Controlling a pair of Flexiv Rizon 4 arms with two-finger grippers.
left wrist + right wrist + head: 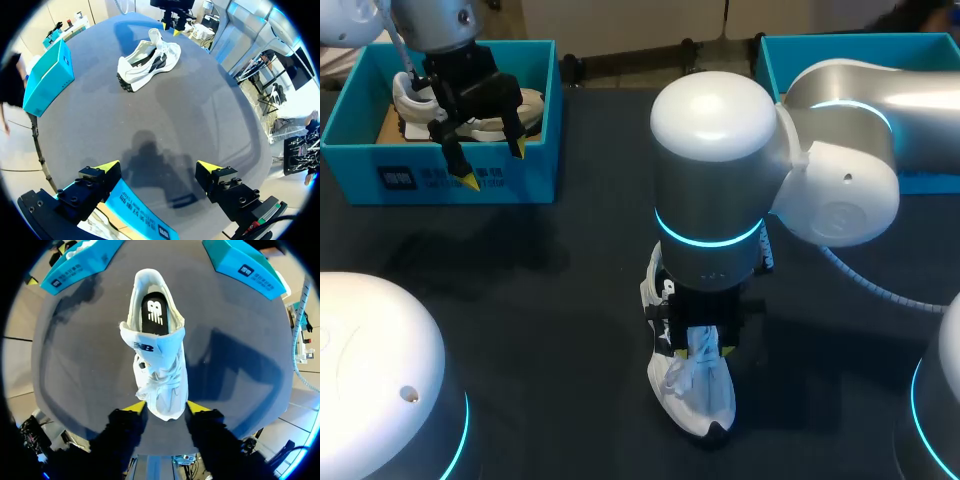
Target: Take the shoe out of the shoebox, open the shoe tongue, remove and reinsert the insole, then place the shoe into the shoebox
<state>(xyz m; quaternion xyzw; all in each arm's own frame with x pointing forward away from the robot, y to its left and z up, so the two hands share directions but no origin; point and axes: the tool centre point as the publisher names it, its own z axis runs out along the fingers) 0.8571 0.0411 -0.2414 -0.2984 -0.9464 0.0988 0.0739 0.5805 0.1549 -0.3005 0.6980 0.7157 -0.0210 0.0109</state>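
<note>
A white shoe point(695, 395) stands on the dark table in front of me, toe toward me; it also shows far ahead in the left wrist view point(147, 62). Its tongue point(152, 345) is folded forward, baring the black insole point(154, 312). My right gripper point(166, 407) points down at the toe, both yellow tips closing above the shoe. In the head view this right gripper point(703, 350) sits under its wrist. My left gripper point(494, 165) hangs open above the front wall of the left blue shoebox point(360, 175), nothing between its fingers point(102, 167).
A second pale shoe point(470, 115) lies inside the left shoebox. Another blue shoebox point(800, 50) stands at the back right, partly hidden by my right arm. Both boxes point(80, 265) point(245, 265) flank the shoe's heel end. Bare table surrounds the shoe.
</note>
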